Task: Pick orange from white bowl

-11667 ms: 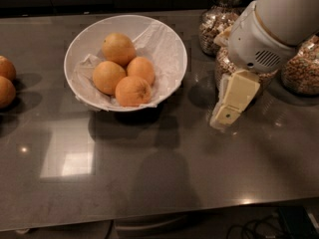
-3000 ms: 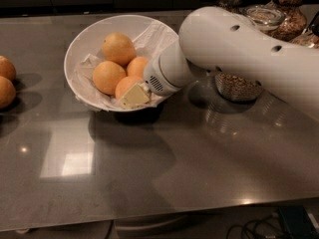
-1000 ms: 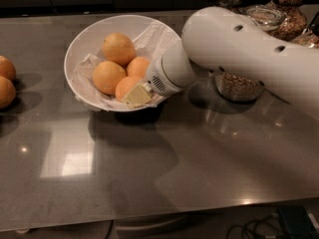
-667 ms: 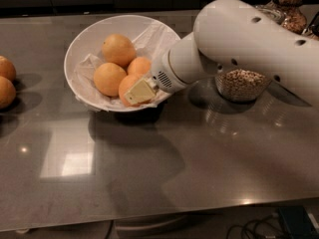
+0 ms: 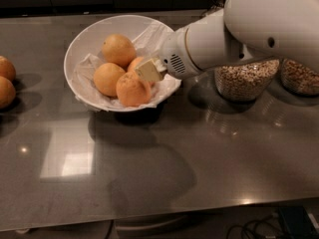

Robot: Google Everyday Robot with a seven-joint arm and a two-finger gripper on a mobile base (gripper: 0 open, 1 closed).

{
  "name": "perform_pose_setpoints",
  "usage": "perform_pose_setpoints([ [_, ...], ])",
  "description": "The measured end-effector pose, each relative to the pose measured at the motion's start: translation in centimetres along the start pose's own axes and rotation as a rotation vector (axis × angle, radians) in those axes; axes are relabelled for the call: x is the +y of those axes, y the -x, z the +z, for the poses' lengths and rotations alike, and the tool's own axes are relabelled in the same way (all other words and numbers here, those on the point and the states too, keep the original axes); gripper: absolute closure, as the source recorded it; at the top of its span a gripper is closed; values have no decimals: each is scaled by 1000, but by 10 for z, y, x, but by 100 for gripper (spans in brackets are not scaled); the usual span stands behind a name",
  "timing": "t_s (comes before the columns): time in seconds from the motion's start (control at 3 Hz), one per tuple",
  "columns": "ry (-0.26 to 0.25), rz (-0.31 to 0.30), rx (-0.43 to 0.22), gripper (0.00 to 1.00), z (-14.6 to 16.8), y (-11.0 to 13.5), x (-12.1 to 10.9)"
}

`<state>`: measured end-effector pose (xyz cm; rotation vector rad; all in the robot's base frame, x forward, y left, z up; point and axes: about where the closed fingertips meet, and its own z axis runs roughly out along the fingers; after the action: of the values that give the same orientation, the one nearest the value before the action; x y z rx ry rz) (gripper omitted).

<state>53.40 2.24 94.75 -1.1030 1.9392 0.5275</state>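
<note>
Cream-coloured gripper (image 5: 149, 69) now sits higher than a moment ago, just above the orange (image 5: 132, 90), which lies unmoved at the front of the white bowl (image 5: 83, 40). I cannot tell whether it grips anything; I judge the pick missed.

Glossy grey table (image 5: 199, 173); crumpled paper (image 5: 155, 35) lines the smooth white bowl (image 5: 83, 41); matt cream plastic pincer (image 5: 149, 69) over the bowl's right side.

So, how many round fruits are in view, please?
6 fruits: four in the white bowl, one partly behind the claw; two at the table's left edge. More may be hidden.
</note>
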Motion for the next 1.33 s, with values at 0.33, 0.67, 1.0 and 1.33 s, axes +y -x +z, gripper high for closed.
perform_pose_setpoints([
  [0.33, 1, -1, -2, 81, 0, 0, 1],
  [0.67, 2, -1, -2, 57, 0, 1, 1],
  [1.0, 15, -12, -9, 34, -2, 5, 5],
  [1.33, 44, -1, -17, 11, 0, 3, 11],
])
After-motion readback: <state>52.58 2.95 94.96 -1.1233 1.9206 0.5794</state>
